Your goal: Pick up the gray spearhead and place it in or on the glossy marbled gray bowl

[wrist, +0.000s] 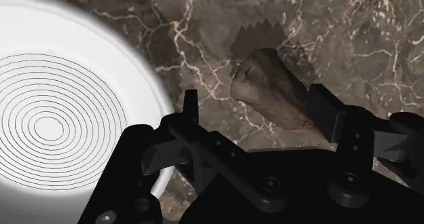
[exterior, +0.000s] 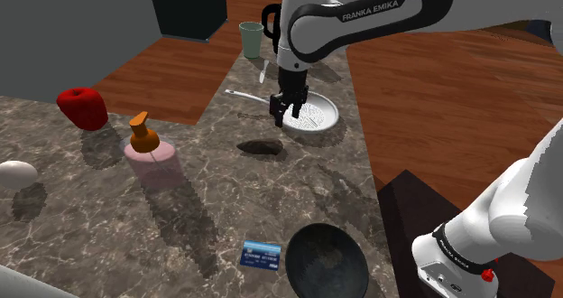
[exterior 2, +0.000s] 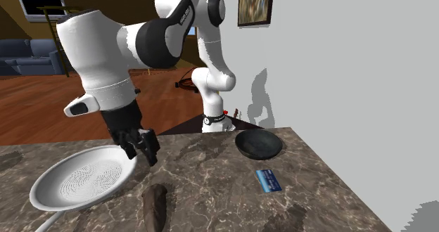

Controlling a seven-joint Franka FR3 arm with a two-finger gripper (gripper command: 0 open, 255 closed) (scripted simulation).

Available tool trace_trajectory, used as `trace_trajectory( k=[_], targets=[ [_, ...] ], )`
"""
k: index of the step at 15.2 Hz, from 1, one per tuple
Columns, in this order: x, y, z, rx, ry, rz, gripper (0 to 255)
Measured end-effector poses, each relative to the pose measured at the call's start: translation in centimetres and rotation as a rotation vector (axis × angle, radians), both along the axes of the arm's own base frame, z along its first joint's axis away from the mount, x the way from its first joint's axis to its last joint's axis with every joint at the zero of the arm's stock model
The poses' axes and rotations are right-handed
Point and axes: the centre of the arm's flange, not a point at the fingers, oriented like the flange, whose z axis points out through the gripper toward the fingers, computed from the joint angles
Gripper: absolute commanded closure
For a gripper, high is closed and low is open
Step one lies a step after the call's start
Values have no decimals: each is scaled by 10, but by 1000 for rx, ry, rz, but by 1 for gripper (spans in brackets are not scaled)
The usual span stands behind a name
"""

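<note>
The spearhead (exterior: 262, 147) is a dark brown-grey stone piece lying flat on the marble counter (exterior: 207, 206). My gripper (exterior: 287, 116) hangs open above the counter, between the spearhead and a white ridged dish (exterior: 316, 116). In the second exterior view the gripper (exterior 2: 141, 153) is over the dish's (exterior 2: 84, 180) rim, and the spearhead (exterior 2: 155, 206) lies nearer the camera. In the wrist view the spearhead (wrist: 272, 90) lies below the gripper (wrist: 257, 114), untouched. The dark glossy bowl (exterior: 327, 262) stands empty at the counter's near edge by the stand, also seen as the bowl (exterior 2: 259, 144) in the second exterior view.
A blue card (exterior: 262, 254) lies just left of the bowl. A pink bottle with an orange top (exterior: 152, 156), a red object (exterior: 83, 107) and a white rounded object (exterior: 16, 174) stand at the shoulder view's left. A pale green cup (exterior: 251, 39) stands at the far end.
</note>
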Motion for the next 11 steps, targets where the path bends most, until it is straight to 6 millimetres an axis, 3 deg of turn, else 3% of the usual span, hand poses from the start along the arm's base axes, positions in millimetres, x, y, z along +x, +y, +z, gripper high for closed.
trace_trajectory(
  k=[7, 11],
  targets=[
    [-2, 66, -50, 15, -222, 606, 0],
    [-3, 77, -68, 17, -260, 708, 0]
  ],
)
